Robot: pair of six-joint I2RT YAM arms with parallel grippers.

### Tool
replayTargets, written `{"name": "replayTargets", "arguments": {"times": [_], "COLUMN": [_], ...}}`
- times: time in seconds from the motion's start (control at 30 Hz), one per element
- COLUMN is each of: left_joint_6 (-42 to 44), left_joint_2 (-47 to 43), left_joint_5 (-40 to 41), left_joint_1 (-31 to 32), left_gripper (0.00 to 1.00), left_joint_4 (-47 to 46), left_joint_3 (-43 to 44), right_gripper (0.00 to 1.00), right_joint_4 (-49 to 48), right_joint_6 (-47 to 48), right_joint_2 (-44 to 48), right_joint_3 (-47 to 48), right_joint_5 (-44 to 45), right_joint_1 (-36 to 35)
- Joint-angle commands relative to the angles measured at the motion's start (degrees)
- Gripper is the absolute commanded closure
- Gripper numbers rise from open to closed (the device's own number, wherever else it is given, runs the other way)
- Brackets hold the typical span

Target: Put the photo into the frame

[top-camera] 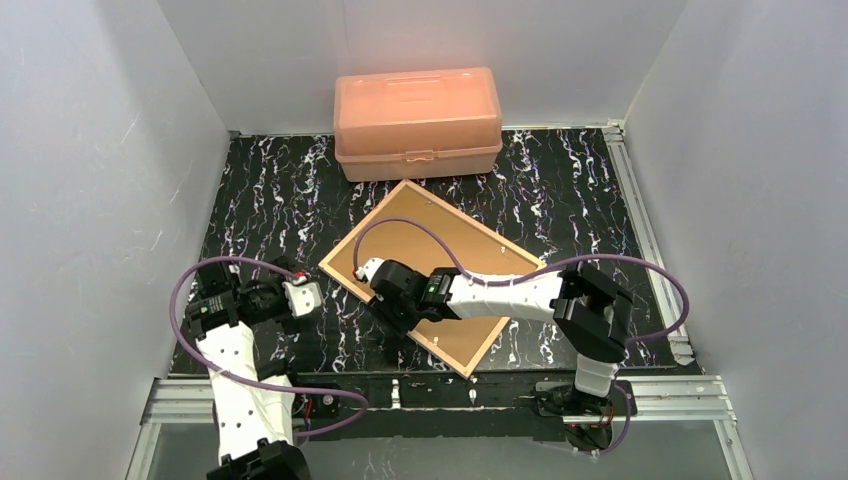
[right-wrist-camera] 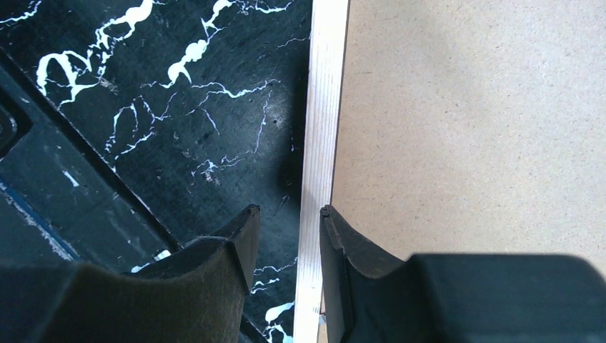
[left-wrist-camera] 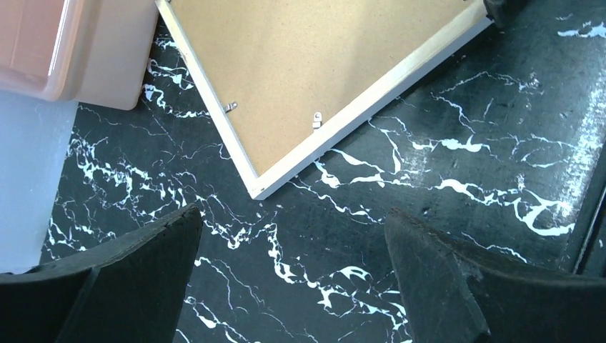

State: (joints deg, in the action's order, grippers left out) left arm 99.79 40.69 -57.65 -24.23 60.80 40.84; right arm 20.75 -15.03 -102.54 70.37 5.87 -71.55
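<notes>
Thin-railed rectangular picture frame [right-wrist-camera: 321,107], light tan wood back upward, white along the outer edge; flat on the black marbled table [left-wrist-camera: 429,214], turned diagonally; brown backing board [left-wrist-camera: 321,50] seated inside the rails; small metal clips [left-wrist-camera: 316,121] at the inner edge

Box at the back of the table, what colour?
Pale orange box, slightly see-through; clearest in the top view.

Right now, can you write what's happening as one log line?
left tool open over table | right tool open, astride frame rail | backing board inside frame | photo not seen
</notes>
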Motion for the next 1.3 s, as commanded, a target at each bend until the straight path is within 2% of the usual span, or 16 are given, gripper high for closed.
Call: {"name": "replayTargets", "arguments": {"times": [0.0,0.17,0.27,0.33,0.5,0.6,0.67,0.7,0.9,1.1,1.2,1.27], "left_joint_6": [-9.74,-27.12,-31.28,-30.84,-25.94,-23.78,-21.55,-19.8,-2.82,11.94,15.96,18.51], "left_joint_2": [2.0,4.08,6.84,7.42,5.95,4.51,3.11,2.53,-1.69,-7.8,-8.39,-7.1], "left_joint_5": [-0.21,7.21,10.87,11.07,9.35,7.22,5.89,5.28,4.76,-0.33,-3.33,-4.45], "left_joint_1": [2.03,9.15,12.92,13.81,13.95,13.95,13.95,13.95,13.95,13.95,14.1,14.39], "left_gripper": [0.02,0.02,0.02,0.02,0.02,0.02,0.02,0.02,0.02,0.02,0.02,0.02], "left_joint_4": [-5.13,-17.15,-18.84,-18.84,-17.49,-17.11,-16.73,-16.08,-14.42,-27.24,-36.55,-38.52], "left_joint_3": [0.18,0.19,2.07,2.59,1.2,0.13,-1.11,-1.71,-7.81,-18.05,-21.89,-22.52], "right_gripper": [0.55,0.57,0.57,0.56,0.59,0.79,0.95,0.99,0.99,0.99,0.99,0.99], "right_joint_4": [-2.58,-3.21,-3.68,-4.12,-4.89,-5.69,-5.63,-5.21,-1.81,-0.08,0.08,0.03], "right_joint_6": [0.45,0.53,0.06,-0.15,0.07,-0.06,-0.19,-0.2,-0.13,-0.42,-1.4,-2.02], "right_joint_2": [-1.69,-2.68,-2.93,-3.01,-2.83,-3.0,-3.06,-2.73,1.69,4.49,5.68,6.14], "right_joint_3": [-0.86,-1.65,-2.21,-2.74,-3.73,-4.49,-4.58,-4.17,1.23,4.66,5.25,5.76], "right_joint_5": [2.68,4.41,5.73,6.52,6.94,6.46,6.69,6.93,6.34,2.37,0.22,-1.66], "right_joint_1": [-0.59,-0.85,-1.08,-1.08,-1.13,-1.06,-1.11,-1.1,-1.09,-0.87,-0.38,0.05]}}
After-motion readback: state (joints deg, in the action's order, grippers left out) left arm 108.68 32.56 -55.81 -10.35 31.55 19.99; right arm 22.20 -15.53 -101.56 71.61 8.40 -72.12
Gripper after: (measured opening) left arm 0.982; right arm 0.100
